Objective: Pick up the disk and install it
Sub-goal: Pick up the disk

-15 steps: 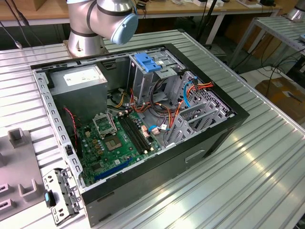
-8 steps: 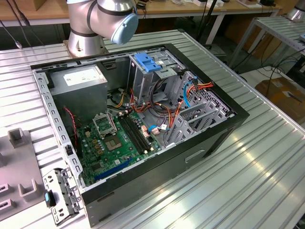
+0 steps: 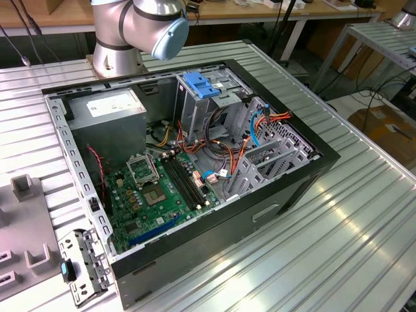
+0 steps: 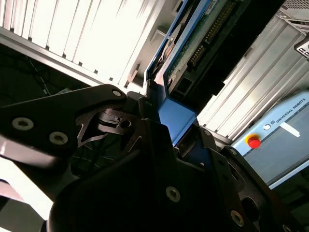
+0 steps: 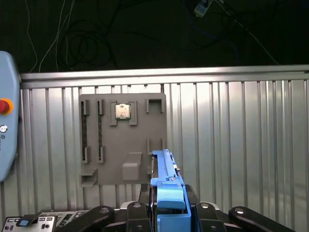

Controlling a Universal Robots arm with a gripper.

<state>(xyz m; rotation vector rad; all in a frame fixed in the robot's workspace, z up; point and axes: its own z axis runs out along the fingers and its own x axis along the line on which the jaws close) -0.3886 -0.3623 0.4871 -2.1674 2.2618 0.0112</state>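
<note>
In both wrist views my gripper (image 5: 166, 209) (image 4: 163, 133) is shut on the disk (image 5: 165, 171) (image 4: 190, 50), with black fingers (image 4: 96, 121) on either side of it. The disk is held on edge. Its blue plastic rail faces the first wrist camera, and its green circuit board and connector edge show in the second wrist view. It hangs above the ribbed metal table (image 5: 231, 145), close beside a grey fixture plate (image 5: 123, 140). In the exterior view the open computer case (image 3: 305, 175) lies on the table with its metal cage with a blue plastic top (image 3: 201, 84).
The arm's base (image 3: 120, 39) stands behind the case. Inside the case are a grey power-supply box (image 3: 110, 107), a green motherboard (image 3: 159, 188) and orange and blue cables (image 3: 253, 130). The fixture plate holds a small chip (image 5: 122, 111). A pendant with a red button (image 4: 275, 140) lies nearby.
</note>
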